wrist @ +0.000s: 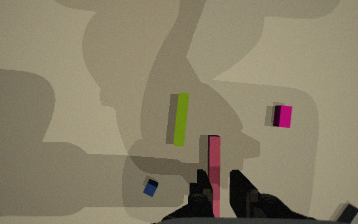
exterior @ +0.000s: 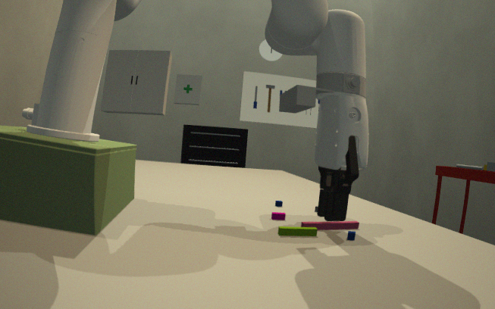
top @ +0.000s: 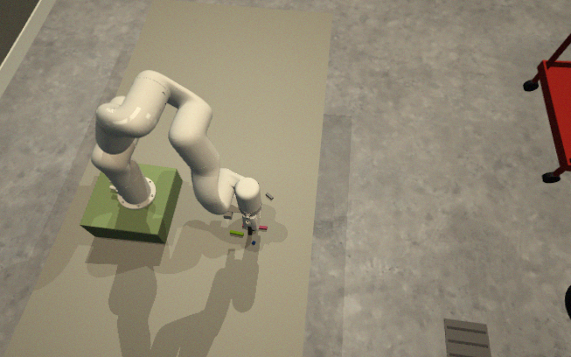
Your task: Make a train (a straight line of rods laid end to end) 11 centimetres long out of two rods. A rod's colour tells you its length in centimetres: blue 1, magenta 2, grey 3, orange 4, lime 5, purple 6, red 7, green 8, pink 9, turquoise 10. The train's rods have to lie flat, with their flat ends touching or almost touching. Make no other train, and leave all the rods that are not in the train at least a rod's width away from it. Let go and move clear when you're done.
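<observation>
The pink rod (top: 263,227) (exterior: 351,225) (wrist: 214,150) lies flat. My gripper (top: 250,232) (exterior: 334,218) (wrist: 216,185) is partly open and empty just above it; the wrist view shows a finger on each side of the rod. The lime rod (top: 236,233) (exterior: 297,231) (wrist: 181,120) lies beside the pink rod's near end, apart from it and slightly angled. One blue rod (top: 254,242) (exterior: 351,235) (wrist: 150,188) lies on the lime rod's side of the pink rod. The magenta rod (exterior: 278,216) (wrist: 285,116) lies apart on the other side.
A grey rod (top: 269,196) (exterior: 316,209) (wrist: 350,212) lies apart, partly hidden by the fingers in the exterior view. Another blue rod (exterior: 278,203) lies behind the magenta one. The green base block (top: 170,201) (exterior: 114,188) stands left of the lime rod in the exterior view.
</observation>
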